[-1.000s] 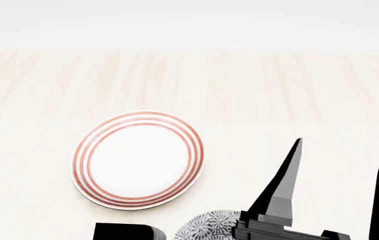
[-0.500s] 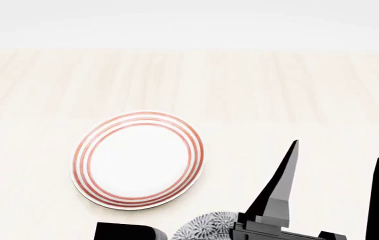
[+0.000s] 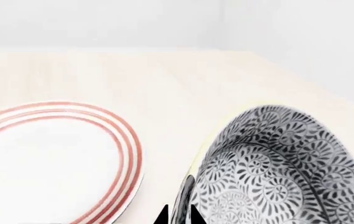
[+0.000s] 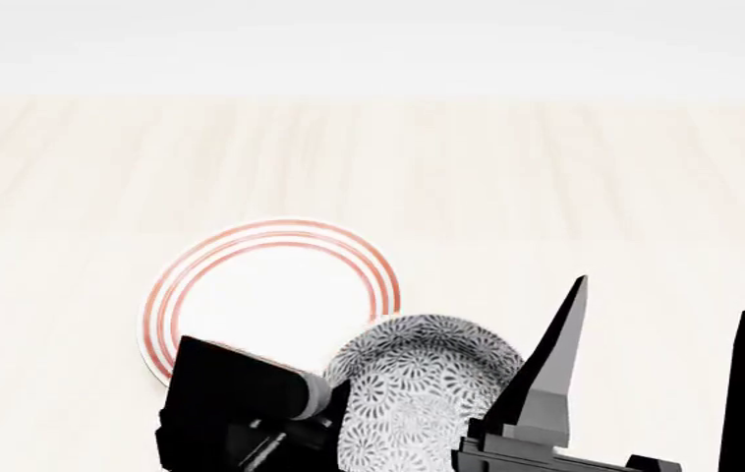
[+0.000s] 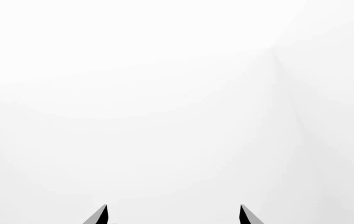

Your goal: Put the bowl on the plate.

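surface: pale wood-grain tabletop [image 4: 504, 167], light planks running away from camera
wall: plain white wall [image 4: 372, 44] behind table
corner: faint wall corner visible in right wrist view
light: bright, even, soft shadows

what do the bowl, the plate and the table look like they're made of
Bowl: likely glazed ceramic, with a dense grey-and-white floral print inside and out. Plate: likely glazed white ceramic, smooth, with three red rings near its rim. Table: pale wood or wood-look laminate, matte, with faint grain lines.
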Available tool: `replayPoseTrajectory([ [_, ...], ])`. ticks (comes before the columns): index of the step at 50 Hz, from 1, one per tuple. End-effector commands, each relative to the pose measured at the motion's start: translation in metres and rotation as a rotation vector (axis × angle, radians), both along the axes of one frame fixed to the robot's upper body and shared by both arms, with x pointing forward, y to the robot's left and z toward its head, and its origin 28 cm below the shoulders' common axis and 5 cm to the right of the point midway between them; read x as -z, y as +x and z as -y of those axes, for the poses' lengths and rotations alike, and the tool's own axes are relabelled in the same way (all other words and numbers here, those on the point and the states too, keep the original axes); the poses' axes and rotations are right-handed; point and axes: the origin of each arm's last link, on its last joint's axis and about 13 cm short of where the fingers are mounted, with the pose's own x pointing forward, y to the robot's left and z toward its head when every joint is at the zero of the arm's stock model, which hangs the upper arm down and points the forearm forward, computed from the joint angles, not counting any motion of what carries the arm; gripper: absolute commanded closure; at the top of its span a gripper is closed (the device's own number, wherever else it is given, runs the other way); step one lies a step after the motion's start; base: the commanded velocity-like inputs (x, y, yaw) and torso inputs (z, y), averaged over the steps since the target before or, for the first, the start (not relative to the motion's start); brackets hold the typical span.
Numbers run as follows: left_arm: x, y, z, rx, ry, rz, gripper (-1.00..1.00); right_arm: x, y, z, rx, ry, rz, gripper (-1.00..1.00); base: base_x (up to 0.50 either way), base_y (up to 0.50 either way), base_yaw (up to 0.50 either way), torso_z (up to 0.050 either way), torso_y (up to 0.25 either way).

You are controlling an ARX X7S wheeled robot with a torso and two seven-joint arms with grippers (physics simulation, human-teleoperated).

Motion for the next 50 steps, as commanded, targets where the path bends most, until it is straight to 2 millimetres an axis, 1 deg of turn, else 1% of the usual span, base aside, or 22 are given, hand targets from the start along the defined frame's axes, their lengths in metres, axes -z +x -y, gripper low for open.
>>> replayPoseTrajectory([
  [1, -0.034, 0.039, -0.011, -0.051, 0.008, 0.188, 1.0, -0.002, 0.0, 0.001, 0.01, -0.013, 0.015, -1.0, 0.0, 0.0, 0.0, 0.0, 0.0],
  [2, -0.037, 0.047, -0.015, -0.073, 0.018, 0.198, 1.0, -0.001, 0.0, 0.001, 0.009, -0.013, 0.014, -1.0, 0.0, 0.0, 0.0, 0.0, 0.0],
  [6, -0.041, 0.057, -0.019, -0.103, 0.041, 0.224, 1.0, -0.001, 0.0, 0.001, 0.008, -0.013, 0.013, -1.0, 0.0, 0.0, 0.0, 0.0, 0.0],
  [11, -0.045, 0.075, -0.025, -0.136, 0.075, 0.248, 1.0, -0.001, 0.0, 0.001, 0.008, -0.012, 0.014, -1.0, 0.0, 0.0, 0.0, 0.0, 0.0],
  [15, -0.049, 0.086, -0.028, -0.172, 0.079, 0.24, 1.0, -0.001, 0.0, 0.001, 0.005, -0.012, 0.012, -1.0, 0.0, 0.0, 0.0, 0.0, 0.0],
  [16, -0.049, 0.086, -0.028, -0.172, 0.079, 0.24, 1.0, -0.001, -0.001, 0.0, 0.004, -0.012, 0.012, -1.0, 0.0, 0.0, 0.0, 0.0, 0.0],
  [21, -0.051, 0.106, -0.032, -0.235, 0.074, 0.211, 1.0, -0.001, -0.001, 0.0, 0.001, -0.011, 0.011, -1.0, 0.0, 0.0, 0.0, 0.0, 0.0],
  [22, -0.051, 0.114, -0.033, -0.266, 0.077, 0.201, 1.0, -0.001, -0.001, 0.001, 0.001, -0.01, 0.011, -1.0, 0.0, 0.0, 0.0, 0.0, 0.0],
  [23, -0.051, 0.119, -0.034, -0.279, 0.081, 0.196, 1.0, -0.001, -0.001, 0.001, 0.0, -0.01, 0.011, -1.0, 0.0, 0.0, 0.0, 0.0, 0.0],
  [28, -0.054, 0.135, -0.038, -0.311, 0.09, 0.185, 1.0, -0.001, 0.0, 0.001, -0.001, -0.008, 0.009, -1.0, 0.0, 0.0, 0.0, 0.0, 0.003],
  [31, -0.054, 0.14, -0.038, -0.319, 0.08, 0.162, 1.0, 0.0, 0.0, 0.0, -0.003, -0.008, 0.007, -1.0, 0.0, 0.0, 0.0, 0.0, 0.0],
  [36, -0.052, 0.153, -0.036, -0.329, 0.061, 0.114, 1.0, 0.0, -0.001, 0.0, -0.008, -0.008, 0.005, -1.0, 0.0, 0.0, 0.0, 0.0, 0.0],
  [38, -0.053, 0.155, -0.036, -0.329, 0.055, 0.092, 1.0, 0.0, -0.001, 0.0, -0.01, -0.006, 0.003, -1.0, 0.0, 0.0, 0.0, 0.0, 0.0],
  [45, -0.052, 0.156, -0.036, -0.34, -0.005, -0.002, 1.0, 0.002, -0.001, 0.0, -0.015, -0.003, -0.003, -1.0, 0.0, 0.0, 0.0, 0.0, 0.0],
  [50, -0.05, 0.156, -0.035, -0.344, -0.01, -0.029, 1.0, 0.002, -0.001, 0.0, -0.015, -0.001, -0.003, -1.0, 0.0, 0.0, 0.0, 0.0, 0.0],
])
